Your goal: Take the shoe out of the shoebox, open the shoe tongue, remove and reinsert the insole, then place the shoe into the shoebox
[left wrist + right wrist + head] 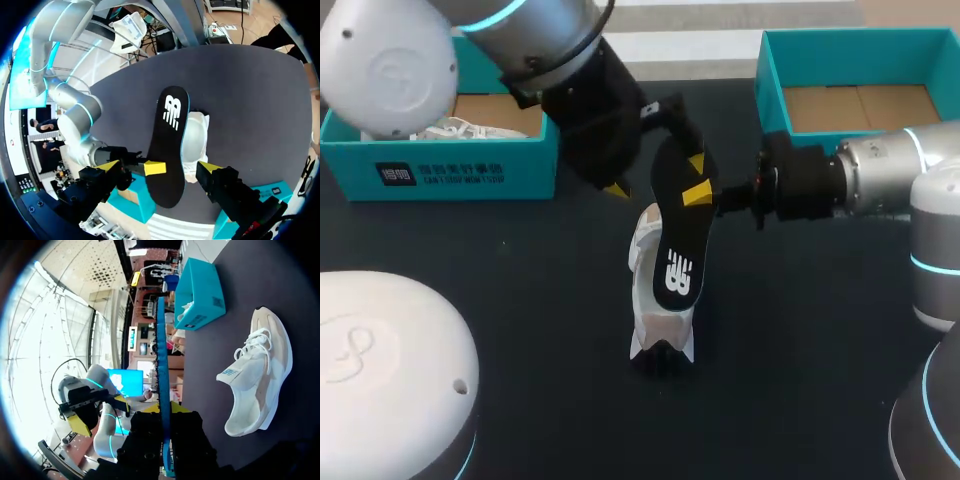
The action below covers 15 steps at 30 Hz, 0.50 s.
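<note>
Right pincer (698,195) is clenched on the insole (678,250), at the end away from the logo. In the right wrist view we see the insole edge-on between both yellow tips.

Insole: black, white logo facing the head camera. It is held tilted above the shoe (655,320), and its logo end overlaps the shoe's opening. We cannot tell whether the two touch.

Left pincer (657,175) is released. Its fingers stand wide apart, one on each side of the insole's gripped end. In the left wrist view neither finger touches the insole.

Shoe: white with beige panels, standing on its sole on the table (520,260), near the middle. The right wrist view shows its laces and a raised tongue.

Left box (440,170): teal, at the table's far left, with something white and laced inside.

Right box (770,70): teal, at the far right, bare cardboard floor showing.

Both boxes stand well apart from the shoe.

Arms: we note the left one coming in from the far-left corner and the right one from the right edge.
</note>
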Tool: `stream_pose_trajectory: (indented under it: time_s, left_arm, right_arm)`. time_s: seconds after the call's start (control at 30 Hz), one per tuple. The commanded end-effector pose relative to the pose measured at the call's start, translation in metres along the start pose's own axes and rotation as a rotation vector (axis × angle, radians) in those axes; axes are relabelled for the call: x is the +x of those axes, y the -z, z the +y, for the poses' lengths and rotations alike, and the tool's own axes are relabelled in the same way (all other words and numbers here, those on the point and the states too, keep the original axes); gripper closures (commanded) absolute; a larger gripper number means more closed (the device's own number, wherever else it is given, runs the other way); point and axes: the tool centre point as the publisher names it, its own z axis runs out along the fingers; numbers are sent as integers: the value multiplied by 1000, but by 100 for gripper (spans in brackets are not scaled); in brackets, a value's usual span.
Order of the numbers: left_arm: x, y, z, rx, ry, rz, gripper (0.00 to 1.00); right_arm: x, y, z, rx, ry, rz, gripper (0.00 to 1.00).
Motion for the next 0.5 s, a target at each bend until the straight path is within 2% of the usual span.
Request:
stream_pose_trajectory:
  time_s: [0.03,0.27,0.5]
  left_arm:
    - [-10,0,4,-1,-2,248,0]
    - [-6,-7,6,2,41,371,0]
    - [-2,-11,6,15,64,398,0]
  right_arm:
    - [-2,-3,2,4,-3,0,100]
    - [-3,-4,2,8,-5,2,100]
    - [-5,-4,2,10,-6,5,100]
